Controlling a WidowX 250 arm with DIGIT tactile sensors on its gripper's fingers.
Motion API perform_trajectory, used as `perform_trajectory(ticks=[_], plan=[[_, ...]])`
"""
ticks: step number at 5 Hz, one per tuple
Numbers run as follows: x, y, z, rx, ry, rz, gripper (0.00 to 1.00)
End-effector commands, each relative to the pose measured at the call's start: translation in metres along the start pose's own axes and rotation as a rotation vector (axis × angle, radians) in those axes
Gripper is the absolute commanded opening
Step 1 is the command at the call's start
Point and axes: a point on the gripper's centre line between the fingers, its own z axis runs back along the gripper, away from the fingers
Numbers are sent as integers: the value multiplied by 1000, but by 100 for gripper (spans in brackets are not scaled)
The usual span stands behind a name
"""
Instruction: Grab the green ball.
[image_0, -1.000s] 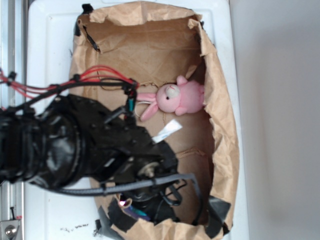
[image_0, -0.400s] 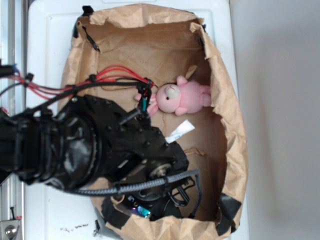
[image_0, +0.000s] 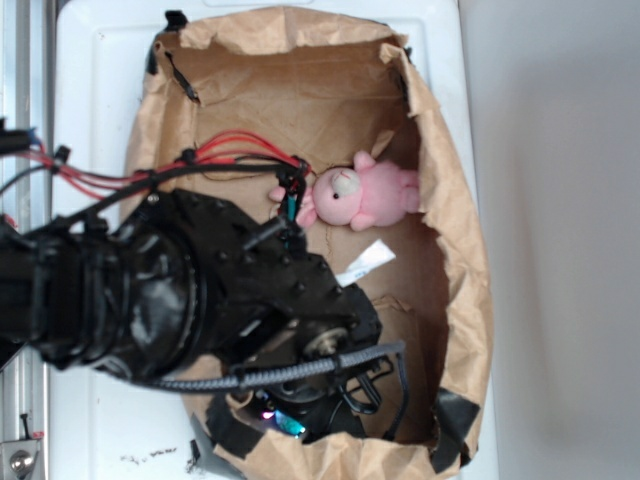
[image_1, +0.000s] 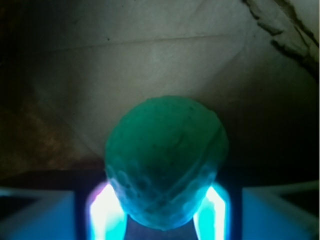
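Green ball (image_1: 166, 160) sits low in the brown paper bag (image_0: 455, 250), squeezed between the end effector's (image_1: 159, 212) glowing fingers (image_1: 104, 207), so hold tight and lift slowly.

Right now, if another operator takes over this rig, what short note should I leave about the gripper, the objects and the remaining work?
Gripper: low inside the paper bag, fingers on both sides of the green ball. The wrist view shows the ball between them; whether they press it firmly cannot be told.
Green ball: visible only in the wrist view; the arm hides it in the exterior view.
Pink plush bunny: lies apart, further up in the bag, untouched.
Done: approach and alignment on the ball.
Left: confirm the grip, then lift the ball.
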Motion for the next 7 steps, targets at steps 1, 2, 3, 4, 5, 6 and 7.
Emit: perform_trajectory(ticks=[1, 2, 3, 4, 5, 6, 7], plan=[[8, -9, 10, -15, -80, -44, 100], [10, -10, 8, -7, -128, -59, 100], [9, -11, 9, 5, -160, -73, 100], [8, -11, 10, 13, -162, -82, 100], [9, -11, 10, 19, -149, -80, 100], [9, -11, 10, 31, -183, -73, 100], [11, -10, 8, 32, -196, -46, 0]])
